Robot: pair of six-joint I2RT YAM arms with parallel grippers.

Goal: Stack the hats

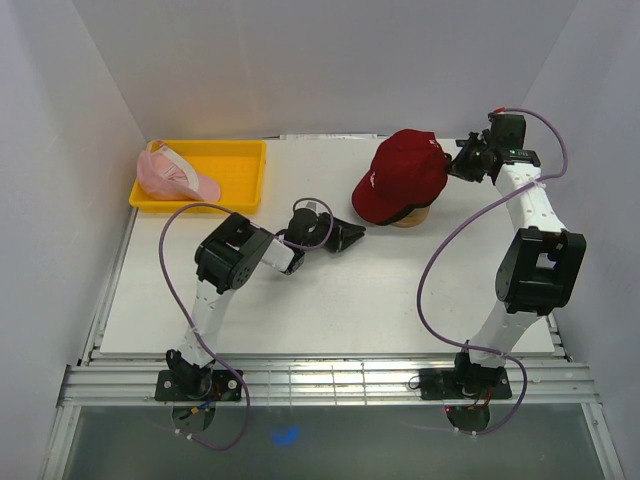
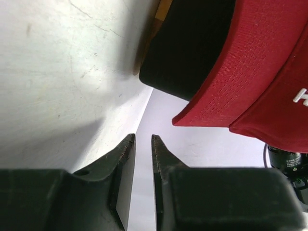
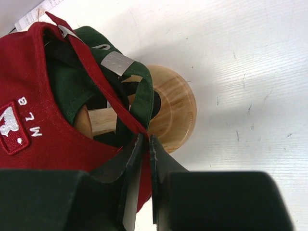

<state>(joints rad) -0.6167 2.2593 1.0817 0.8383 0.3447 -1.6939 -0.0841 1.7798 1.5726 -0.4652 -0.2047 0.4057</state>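
Observation:
A dark red cap (image 1: 400,172) sits on top of the stack on the wooden stand (image 1: 412,217) at the back right. In the right wrist view a dark green cap (image 3: 67,82) shows under the red cap (image 3: 29,96). In the left wrist view a black brim (image 2: 192,48) lies under the red brim (image 2: 250,72). A pink cap (image 1: 172,175) lies in the yellow tray (image 1: 235,160). My right gripper (image 1: 452,163) (image 3: 146,139) is shut on the red cap's back edge. My left gripper (image 1: 358,233) (image 2: 143,139) is slightly open and empty, low over the table just left of the brims.
The wooden stand's round base (image 3: 173,110) rests on the white table. The yellow tray stands at the back left corner, against the walls. The right arm's cable loops over the table to the right of the stand.

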